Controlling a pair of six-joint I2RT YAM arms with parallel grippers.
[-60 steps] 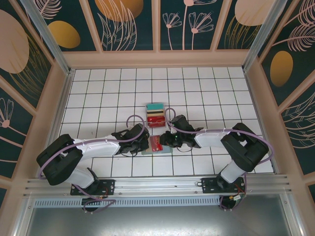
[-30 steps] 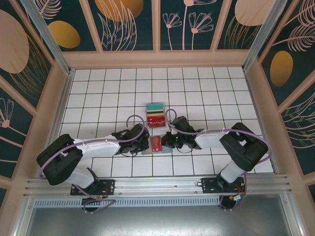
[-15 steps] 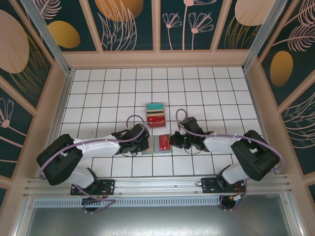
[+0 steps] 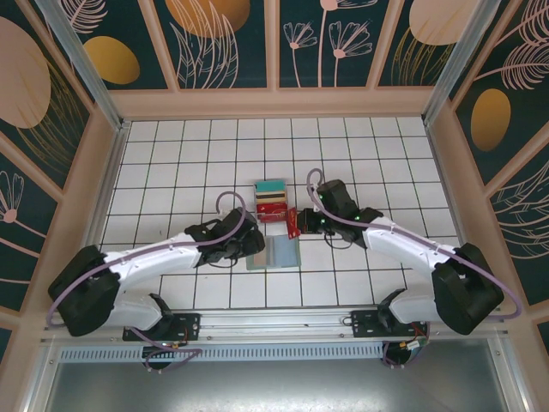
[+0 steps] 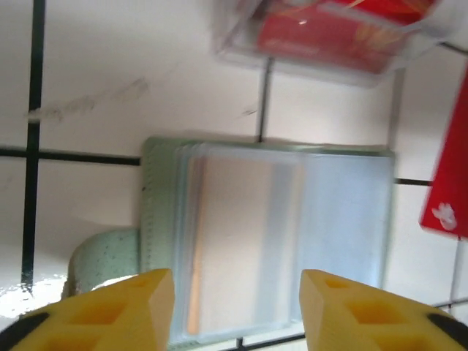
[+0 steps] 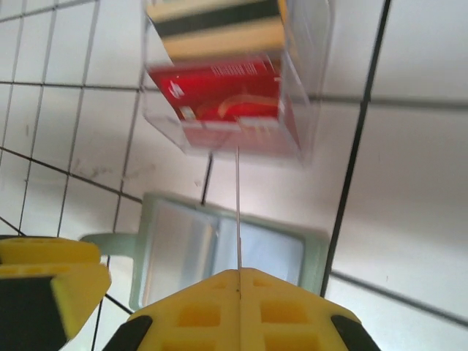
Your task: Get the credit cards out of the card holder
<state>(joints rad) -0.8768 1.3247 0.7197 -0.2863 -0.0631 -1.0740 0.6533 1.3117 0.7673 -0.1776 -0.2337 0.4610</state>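
Hovering fingers-apart over the open card holder (image 5: 344, 212) on the desk (image 4: 360, 163), the left end effector (image 5: 230, 292) should move away from it, and the right end effector (image 6: 238, 281), clamped on a red card (image 4: 293, 223) just beyond, should put it into the clear tray (image 6: 307, 110).

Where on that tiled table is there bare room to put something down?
The tiles between the clear tray and the back wall are bare, as are both far corners. Crowded in the middle: tray, open card holder, left gripper, and right gripper pinching a red card.
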